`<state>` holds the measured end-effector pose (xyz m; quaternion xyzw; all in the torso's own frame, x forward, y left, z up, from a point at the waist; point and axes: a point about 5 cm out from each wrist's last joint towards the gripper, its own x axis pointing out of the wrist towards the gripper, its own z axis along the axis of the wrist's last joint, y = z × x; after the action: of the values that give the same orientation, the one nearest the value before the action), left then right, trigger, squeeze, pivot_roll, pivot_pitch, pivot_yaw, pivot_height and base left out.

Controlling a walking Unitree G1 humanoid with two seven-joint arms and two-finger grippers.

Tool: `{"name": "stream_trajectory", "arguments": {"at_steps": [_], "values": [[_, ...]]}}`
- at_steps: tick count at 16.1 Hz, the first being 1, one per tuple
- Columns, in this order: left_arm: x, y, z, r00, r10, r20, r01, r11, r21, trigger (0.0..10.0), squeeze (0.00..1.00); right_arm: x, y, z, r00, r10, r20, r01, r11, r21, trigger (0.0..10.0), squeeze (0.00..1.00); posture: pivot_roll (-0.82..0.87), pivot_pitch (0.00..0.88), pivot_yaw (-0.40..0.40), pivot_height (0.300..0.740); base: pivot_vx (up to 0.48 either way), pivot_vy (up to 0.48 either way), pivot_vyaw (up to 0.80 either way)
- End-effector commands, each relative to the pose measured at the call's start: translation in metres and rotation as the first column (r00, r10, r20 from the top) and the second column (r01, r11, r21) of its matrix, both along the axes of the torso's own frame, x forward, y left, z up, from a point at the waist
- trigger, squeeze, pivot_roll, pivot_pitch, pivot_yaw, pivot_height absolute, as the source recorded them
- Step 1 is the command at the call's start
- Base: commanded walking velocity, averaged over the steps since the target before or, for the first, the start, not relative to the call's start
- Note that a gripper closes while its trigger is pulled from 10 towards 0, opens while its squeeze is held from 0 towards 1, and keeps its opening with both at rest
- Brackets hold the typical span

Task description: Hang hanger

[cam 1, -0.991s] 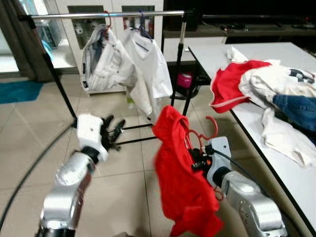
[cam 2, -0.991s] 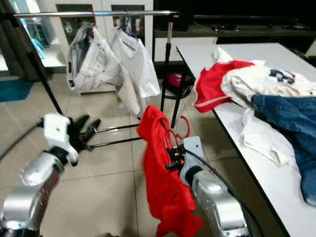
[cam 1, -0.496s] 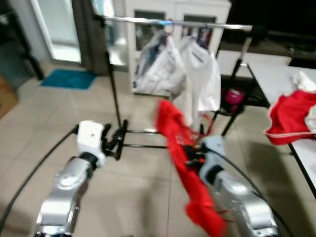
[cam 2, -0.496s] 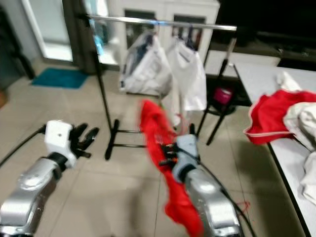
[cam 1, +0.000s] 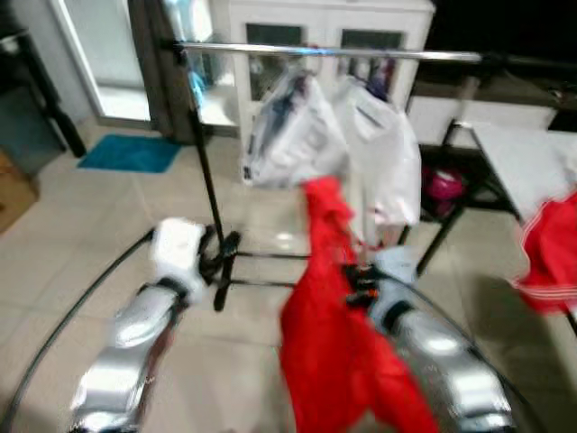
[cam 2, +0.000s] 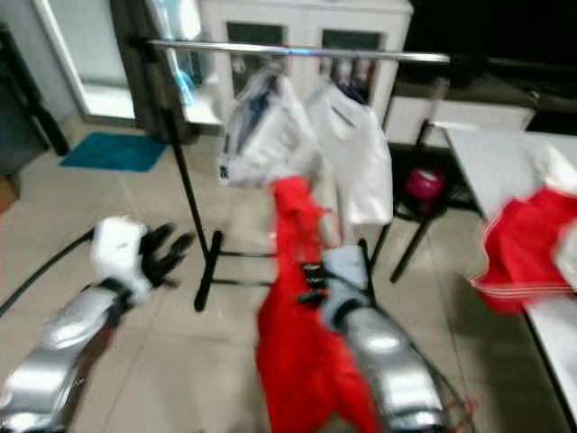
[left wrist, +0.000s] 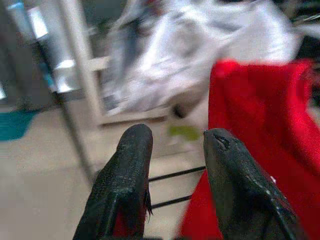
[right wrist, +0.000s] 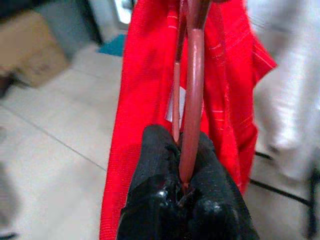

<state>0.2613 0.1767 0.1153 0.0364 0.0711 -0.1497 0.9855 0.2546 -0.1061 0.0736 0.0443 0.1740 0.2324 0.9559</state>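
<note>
Red hanger [right wrist: 192, 95] pinched in right gripper [right wrist: 182, 187], no legible writing

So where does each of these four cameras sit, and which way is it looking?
Left eye: on the head, facing forward and down at the rack; both silver arms show.
Right eye: beside it, same scene.
Left wrist: looks along the open left tool toward the white clothes.
Right wrist: looks along the right tool, shut on the red hanger.
Shared: the red shirt appears in all four.
</note>
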Motion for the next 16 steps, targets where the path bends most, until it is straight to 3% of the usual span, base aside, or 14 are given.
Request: {"name": "stream_trajectory", "arguments": {"at_steps": [1,8,10,13,16], "values": [[0.0023,-0.0078,0.006,0.999,-0.027,0.021,0.027,1.0,-0.01,10.0,0.0,0.0038,-0.0076,0.0084,0.999,-0.007,0.053,0.008,1.0,-0.016,10.0,0.0,-0.08,0.0,0.012,0.74,0.379,0.0,0.0],[-0.0024,-0.0008,0.0106,0.999,0.003,0.033,-0.003,1.0,-0.001,10.0,0.0,0.0043,-0.0042,0.0095,0.998,0.007,0.06,-0.008,1.0,0.015,10.0,0.0,-0.04,0.0,-0.014,0.74,0.38,0.0,0.0],[-0.004,0.0005,0.012,0.999,0.013,0.037,-0.013,1.0,-0.004,10.0,0.0,0.004,-0.0042,0.0083,0.997,0.04,0.067,-0.04,0.999,-0.011,10.0,0.0,-0.03,0.0,-0.023,0.74,0.381,0.0,0.0],[-0.0044,0.0018,0.0133,0.999,0.022,0.039,-0.022,1.0,-0.005,10.0,0.0,0.004,-0.0009,0.0066,0.994,0.074,0.075,-0.071,0.997,-0.036,10.0,0.0,-0.02,0.0,-0.026,0.74,0.381,0.0,0.69],[-0.0038,0.0008,0.0134,0.999,0.013,0.038,-0.013,1.0,-0.001,10.0,0.0,0.0053,-0.0011,0.0064,0.996,0.052,0.069,-0.05,0.998,-0.027,10.0,0.0,-0.03,0.0,-0.017,0.74,0.379,0.0,0.0]]}}
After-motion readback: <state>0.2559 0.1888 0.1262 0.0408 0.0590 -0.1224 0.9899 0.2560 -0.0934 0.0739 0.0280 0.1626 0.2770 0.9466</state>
